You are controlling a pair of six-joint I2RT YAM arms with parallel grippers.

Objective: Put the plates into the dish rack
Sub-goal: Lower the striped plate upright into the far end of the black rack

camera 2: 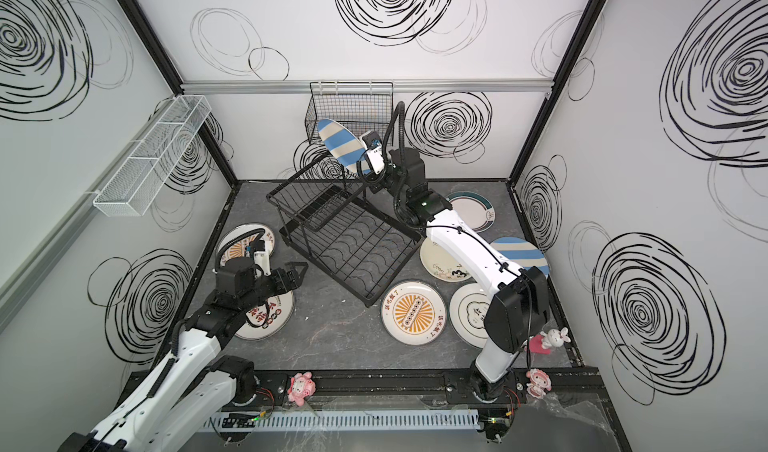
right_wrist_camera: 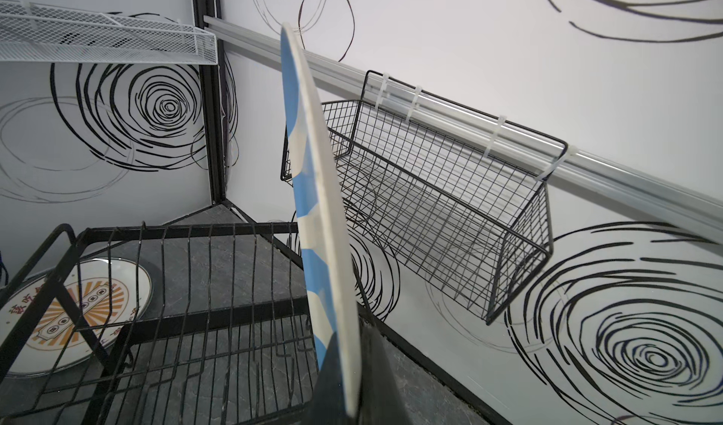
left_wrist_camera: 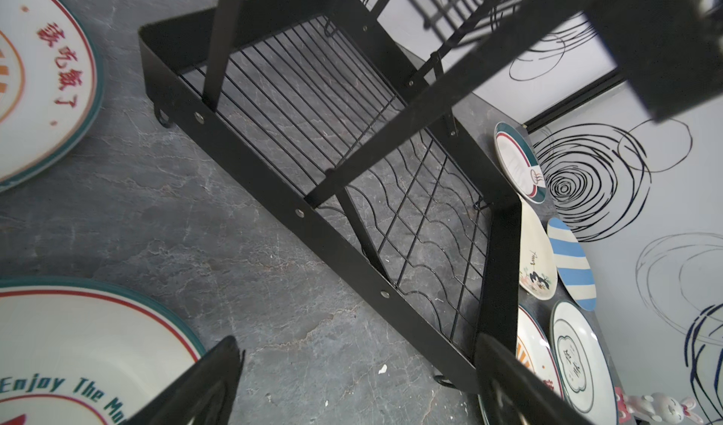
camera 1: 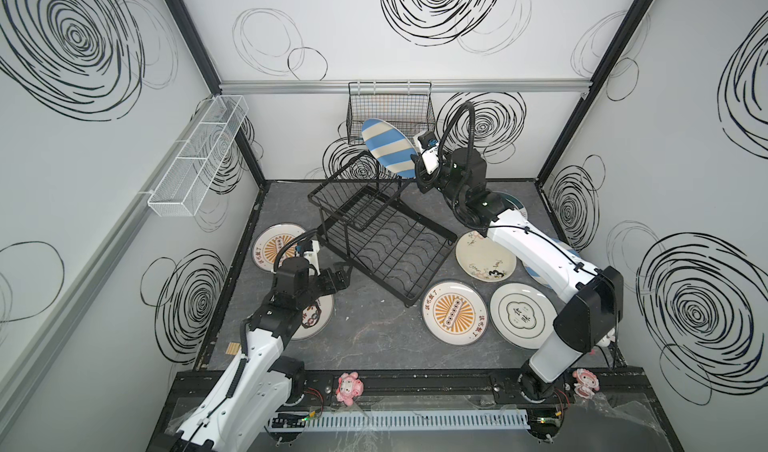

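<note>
Right wrist view shows the right claw [right_wrist_camera: 346, 348], bottom centre, pinching a striped plate [right_wrist_camera: 313, 192] by the dish rack [right_wrist_camera: 195, 229]; the left claw [camera 1: 345, 276] gapes wide.

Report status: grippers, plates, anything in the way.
Right gripper shut on striped plate, held on edge above top tier of rack. Left gripper open, empty, beside rack. Rack empty; seven plates flat on table. Wall basket behind held plate.

A blue-and-cream striped plate [camera 1: 388, 148] stands tilted on edge, its rim pinched in the right tool [camera 1: 415, 169]. Below the tool sits the black wire dish rack [camera 1: 386, 242], upright. Other plates, among them a sunburst plate [camera 1: 454, 312], lie flat on the worktop [camera 1: 365, 346], well below the tool.
</note>
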